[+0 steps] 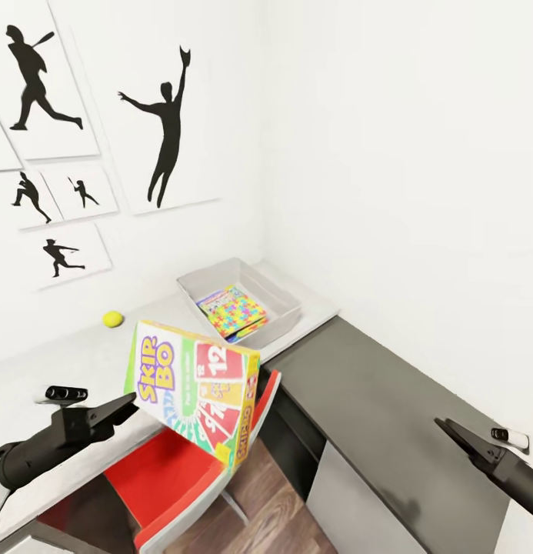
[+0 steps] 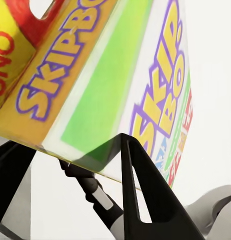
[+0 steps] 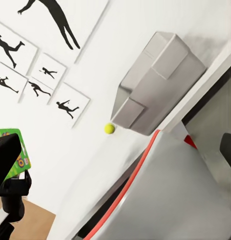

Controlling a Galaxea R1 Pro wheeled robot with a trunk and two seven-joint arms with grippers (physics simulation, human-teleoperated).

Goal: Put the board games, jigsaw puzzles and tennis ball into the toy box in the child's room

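Note:
My left gripper [image 1: 132, 402] is shut on the lower left edge of a Skip-Bo board game [image 1: 194, 389], held tilted in the air above the red chair. In the left wrist view the box [image 2: 95, 85] sits clamped between the two black fingers [image 2: 140, 190]. The grey toy box [image 1: 286, 305] stands on the table [image 1: 58, 365] in the corner, with the jigsaw puzzles [image 1: 232, 312] lying inside it. The tennis ball [image 1: 113, 318] rests on the table by the wall, left of the toy box [image 3: 160, 80]. My right gripper [image 1: 444, 425] hangs open over the dark counter, holding nothing.
A red and grey chair [image 1: 170, 481] stands under the held box, in front of the table. The lower dark-grey counter [image 1: 374, 400] runs along the right wall. Black sports silhouette pictures [image 1: 168, 127] hang on the white wall behind the table.

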